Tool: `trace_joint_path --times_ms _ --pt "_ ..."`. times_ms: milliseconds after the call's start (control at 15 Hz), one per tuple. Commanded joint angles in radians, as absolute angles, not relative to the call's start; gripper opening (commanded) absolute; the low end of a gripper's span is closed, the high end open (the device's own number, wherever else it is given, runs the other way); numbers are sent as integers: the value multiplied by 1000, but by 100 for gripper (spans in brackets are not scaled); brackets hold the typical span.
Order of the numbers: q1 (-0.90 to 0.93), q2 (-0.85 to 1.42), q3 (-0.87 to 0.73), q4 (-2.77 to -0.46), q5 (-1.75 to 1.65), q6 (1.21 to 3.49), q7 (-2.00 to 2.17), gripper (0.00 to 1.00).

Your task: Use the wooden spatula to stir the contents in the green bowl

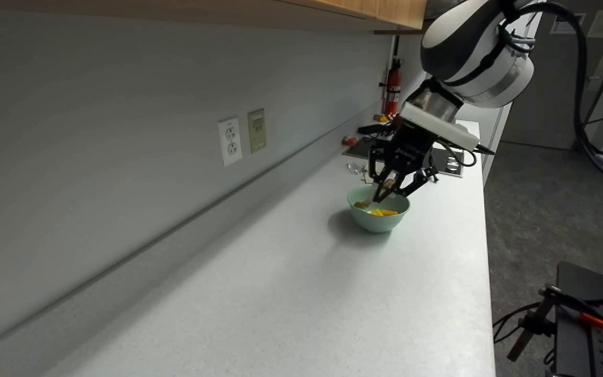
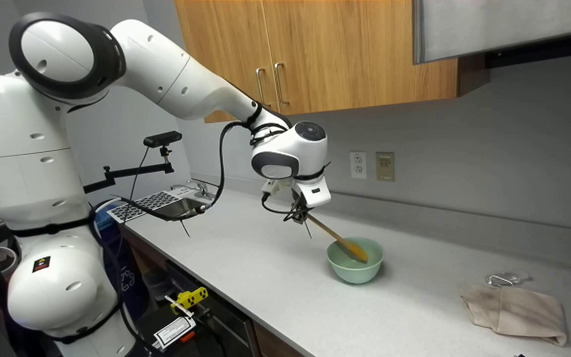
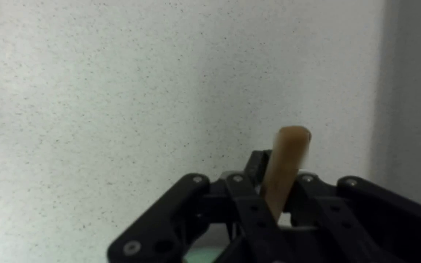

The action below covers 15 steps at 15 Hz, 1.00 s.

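The green bowl (image 1: 378, 224) stands upright on the white counter; it also shows in an exterior view (image 2: 356, 273), and a sliver of it shows in the wrist view (image 3: 205, 255). Yellow pieces (image 1: 384, 212) lie in the bowl. My gripper (image 1: 388, 192) is shut on the handle of the wooden spatula (image 2: 329, 231), above the bowl. The spatula is tilted, with its blade down inside the bowl. In the wrist view the handle end (image 3: 288, 153) sticks out between the fingers of the gripper (image 3: 272, 179). Whether the blade touches the yellow pieces is unclear.
A folded beige cloth (image 2: 516, 313) and a small clear item with a metal clip (image 2: 506, 279) lie on the counter near the dark cooktop (image 1: 359, 147). A wall with outlets (image 1: 230, 141) runs along the counter's back. Wooden cabinets (image 2: 340, 54) hang above.
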State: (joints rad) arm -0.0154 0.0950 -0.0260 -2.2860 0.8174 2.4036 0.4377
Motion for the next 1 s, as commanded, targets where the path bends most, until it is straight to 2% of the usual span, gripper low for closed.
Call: trace_joint_path --times_ms 0,467,933 --pt "-15 49 -16 -2292 857 2368 428 2" --pt "-33 68 -40 -2276 831 2220 507 2" --pt "-17 80 -54 -2293 707 2366 601 2"
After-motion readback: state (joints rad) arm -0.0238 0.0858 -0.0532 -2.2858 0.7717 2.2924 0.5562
